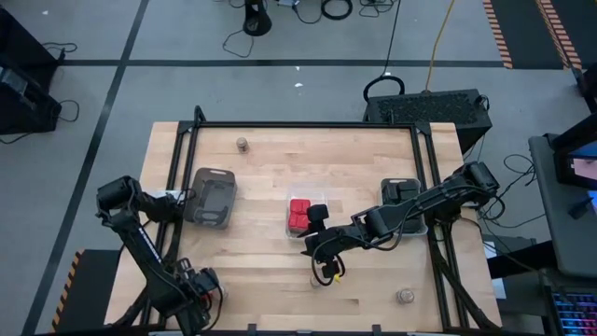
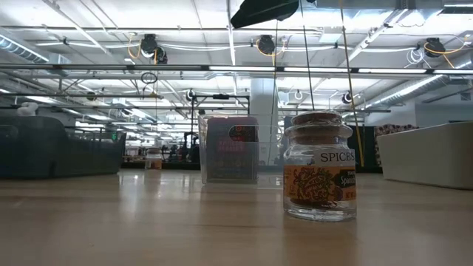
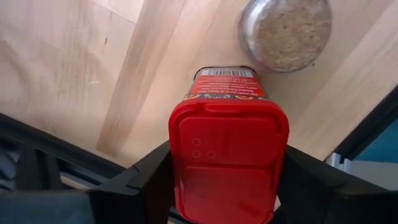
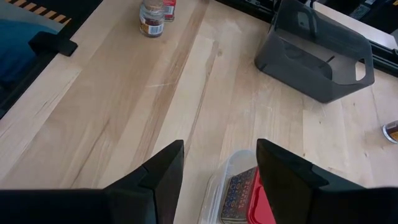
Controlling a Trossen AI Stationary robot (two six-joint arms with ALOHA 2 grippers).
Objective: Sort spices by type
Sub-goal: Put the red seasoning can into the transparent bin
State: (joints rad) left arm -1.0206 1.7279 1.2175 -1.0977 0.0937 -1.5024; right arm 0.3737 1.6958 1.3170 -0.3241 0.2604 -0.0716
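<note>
Gripping a red box [image 3: 227, 163] between its fingers, the left tool [image 3: 224, 186] sits near a jar [image 3: 285, 32].

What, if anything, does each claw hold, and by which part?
The left claw has a red spice box between its fingers, by the two side walls near the lid end. The right claw holds nothing.

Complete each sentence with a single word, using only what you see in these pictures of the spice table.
1. The box between the fingers of the left claw is coloured ____.
2. The label on the jar nearest the low camera reads ____.
3. The right claw hangs open over the clear tray, gripping ____.

Missing words: red; SPICES; nothing
</note>
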